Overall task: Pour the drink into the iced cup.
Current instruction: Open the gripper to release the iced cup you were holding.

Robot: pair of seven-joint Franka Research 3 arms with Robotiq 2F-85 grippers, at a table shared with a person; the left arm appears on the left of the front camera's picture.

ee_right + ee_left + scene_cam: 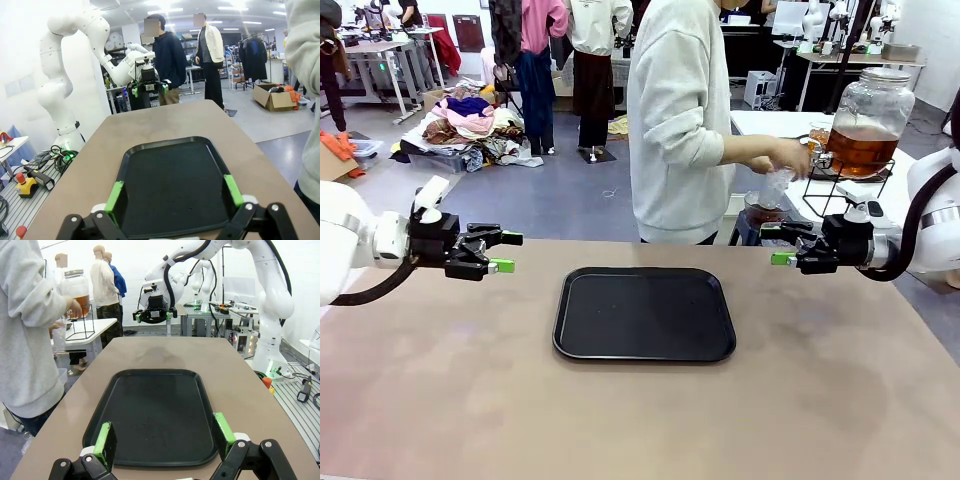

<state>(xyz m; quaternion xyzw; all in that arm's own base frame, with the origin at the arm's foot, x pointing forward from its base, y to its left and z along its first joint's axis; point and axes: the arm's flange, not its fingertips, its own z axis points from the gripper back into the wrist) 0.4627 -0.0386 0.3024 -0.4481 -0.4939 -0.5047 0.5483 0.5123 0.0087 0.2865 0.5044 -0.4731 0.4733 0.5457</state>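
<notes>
— Two things matter first: where is the drink (861, 150), and how does it look?

— It is a translucent amber-brown liquid filling the lower part of a big glass dispenser jar (869, 110) with a metal lid. The jar sits on a black wire stand (848, 190) on a white side table (770, 125), beyond the far right corner of the brown table (640, 400).

— And the cup?

— A clear cup (775, 188) is in the person's hand (788, 158), just beside the jar's tap. It is too small to tell what it contains.

— How is that hand set?

— Closed around the cup's upper part, grasping it, arm stretched toward the jar. The person (685, 120) wears a pale sweatshirt and stands at the far edge, turned toward the side table.

— What about the robot's grippers?

— The left gripper (500, 252) hangs above the table's left side, jaws spread wide, holding nothing. The right gripper (782, 245) mirrors it on the right, jaws equally parted and empty. Both point inward toward a black tray (644, 313) lying flat between them.

— Do the wrist cameras agree?

— Yes. In the left wrist view the green pads (105, 440) stand apart on either side of the tray's near end, above it, touching nothing. In the right wrist view, the pads (114, 195) are likewise separated over the tray.
</notes>
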